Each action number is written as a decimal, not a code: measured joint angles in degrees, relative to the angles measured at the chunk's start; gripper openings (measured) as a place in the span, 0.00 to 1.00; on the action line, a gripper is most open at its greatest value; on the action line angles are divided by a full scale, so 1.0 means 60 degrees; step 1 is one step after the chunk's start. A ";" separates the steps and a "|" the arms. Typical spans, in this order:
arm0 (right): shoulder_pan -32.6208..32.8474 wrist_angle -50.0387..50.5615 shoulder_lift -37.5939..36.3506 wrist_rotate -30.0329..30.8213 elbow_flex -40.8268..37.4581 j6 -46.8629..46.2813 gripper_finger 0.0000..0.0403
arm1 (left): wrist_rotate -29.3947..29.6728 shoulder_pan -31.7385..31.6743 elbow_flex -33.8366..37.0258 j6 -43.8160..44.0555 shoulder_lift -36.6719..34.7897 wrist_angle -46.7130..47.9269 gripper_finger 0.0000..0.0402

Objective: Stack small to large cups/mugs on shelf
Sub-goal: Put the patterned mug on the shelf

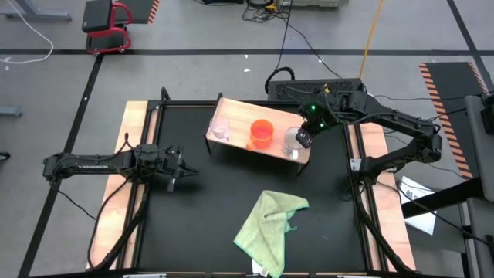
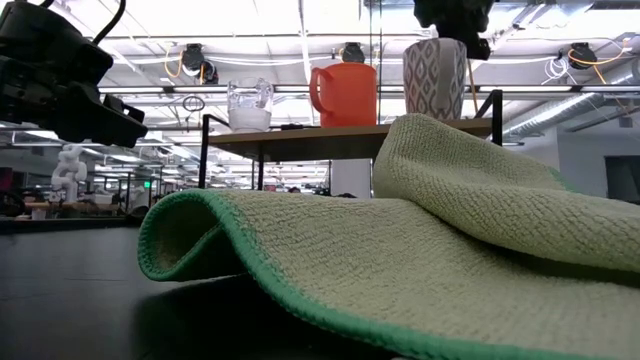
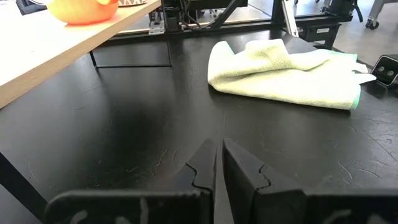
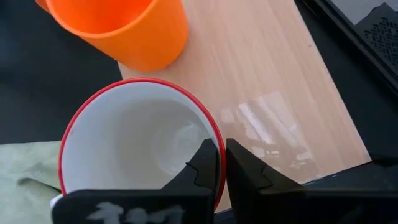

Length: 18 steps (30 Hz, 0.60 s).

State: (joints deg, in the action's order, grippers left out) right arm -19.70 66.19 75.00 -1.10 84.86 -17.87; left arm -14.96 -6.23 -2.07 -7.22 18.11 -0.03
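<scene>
A low light-wood shelf (image 1: 247, 112) stands at the back of the table. On it, in a row from left to right, are a small clear glass cup (image 1: 221, 129), an orange mug (image 1: 262, 133) and a white mug with a red rim (image 4: 137, 143). My right gripper (image 4: 219, 163) reaches down from above at the shelf's right end and is shut on the white mug. My left gripper (image 1: 181, 171) is shut and hovers low over the table's left side, touching nothing. My right gripper pinches the white mug's red rim (image 4: 219, 142) and wall, one finger (image 4: 204, 163) inside the mug and one outside. The fingers slant down from above and from the table's right. The mug is upright (image 2: 435, 78), its base level with the shelf top.
A light green cloth (image 1: 270, 220) lies crumpled on the table's near middle, in front of the shelf, and fills most of the low view. There is bare black table between my left gripper and the shelf (image 3: 37, 56).
</scene>
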 joint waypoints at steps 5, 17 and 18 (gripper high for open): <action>-0.0009 0.0004 0.0000 0.0293 0.0000 0.0026 0.02 | -0.0004 0.0000 0.0003 0.0000 -0.0003 0.0000 0.08; -0.0011 0.0056 0.0000 0.0430 0.0000 0.0053 0.02 | -0.0004 -0.0002 0.0000 0.0000 0.0000 0.0000 0.08; -0.0011 0.0067 0.0000 0.0426 0.0000 0.0018 0.02 | -0.0004 0.0000 0.0000 0.0000 -0.0002 0.0000 0.08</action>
State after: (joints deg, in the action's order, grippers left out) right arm -19.77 66.59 75.00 1.45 84.86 -17.76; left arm -14.98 -6.23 -2.06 -7.22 18.10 -0.03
